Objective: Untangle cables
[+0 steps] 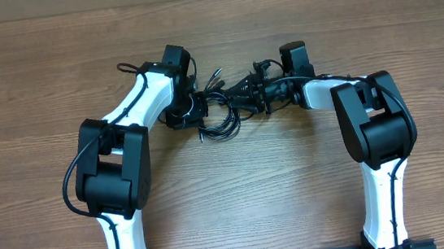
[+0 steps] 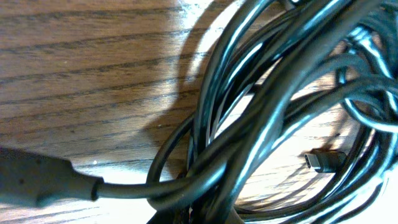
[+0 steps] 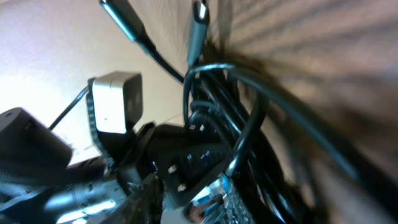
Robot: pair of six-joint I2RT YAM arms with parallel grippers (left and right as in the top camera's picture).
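— Where are the cables (image 1: 219,115)?
— In one black tangle on the wooden counter (image 1: 38,77), between the two arms. A small plug (image 2: 323,160) lies among the loops.
— The left fingers (image 1: 196,112)?
— Pressed together at the tangle's left edge. Whether they pinch a cord, I can't tell.
— The right fingers (image 1: 253,94)?
— In the tangle's right side. They are apart.

Gleamed glossy and smooth along thin black rubber-sheathed cables (image 2: 261,112); looked grained and faintly shiny on brown wooden tabletop (image 2: 81,62), upper left.
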